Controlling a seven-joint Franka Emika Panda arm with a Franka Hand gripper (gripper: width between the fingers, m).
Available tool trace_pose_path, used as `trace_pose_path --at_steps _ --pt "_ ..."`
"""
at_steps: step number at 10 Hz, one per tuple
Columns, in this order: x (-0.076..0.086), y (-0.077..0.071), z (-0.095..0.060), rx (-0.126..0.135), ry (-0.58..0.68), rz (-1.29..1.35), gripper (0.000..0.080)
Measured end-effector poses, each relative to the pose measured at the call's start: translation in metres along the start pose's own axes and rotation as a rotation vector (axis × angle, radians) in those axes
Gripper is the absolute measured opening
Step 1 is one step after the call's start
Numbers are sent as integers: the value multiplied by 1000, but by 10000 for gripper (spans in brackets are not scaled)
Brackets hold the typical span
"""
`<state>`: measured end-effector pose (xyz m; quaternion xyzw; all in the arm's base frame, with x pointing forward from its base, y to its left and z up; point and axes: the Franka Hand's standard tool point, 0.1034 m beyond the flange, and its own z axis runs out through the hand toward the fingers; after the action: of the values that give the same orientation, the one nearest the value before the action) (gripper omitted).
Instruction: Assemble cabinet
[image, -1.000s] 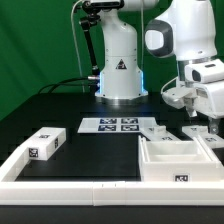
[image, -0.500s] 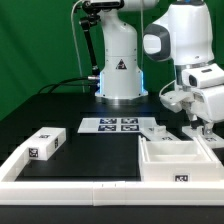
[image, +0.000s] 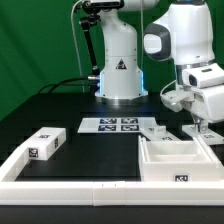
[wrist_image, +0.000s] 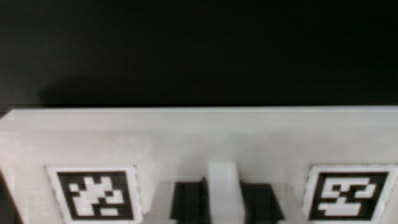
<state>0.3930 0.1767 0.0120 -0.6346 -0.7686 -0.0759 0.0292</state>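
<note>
The cabinet's open white box (image: 176, 160) stands at the exterior view's right, with a tag on its near wall. My gripper (image: 204, 128) is down just behind the box's far right corner. In the wrist view a broad white cabinet face (wrist_image: 196, 140) carries two tags, and my gripper (wrist_image: 224, 200) has its dark fingers (wrist_image: 192, 203) close together on a thin white ridge of that part. A white tagged block (image: 45, 143) lies at the left. A small flat white panel (image: 155, 130) lies just behind the box.
The marker board (image: 109, 125) lies mid-table in front of the robot base (image: 120, 70). A long white border rail (image: 70, 184) runs along the table's front edge. The table beyond the white part is black.
The arm's upper body has barely shifted. The gripper stays at the box's far right corner, and the box has not moved.
</note>
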Motion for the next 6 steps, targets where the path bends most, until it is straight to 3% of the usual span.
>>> trace_pose_path --at_steps 3,6 --pt "-1 0 -1 -2 -1 11 71" --pt "-21 5 -28 -49 -31 118 71"
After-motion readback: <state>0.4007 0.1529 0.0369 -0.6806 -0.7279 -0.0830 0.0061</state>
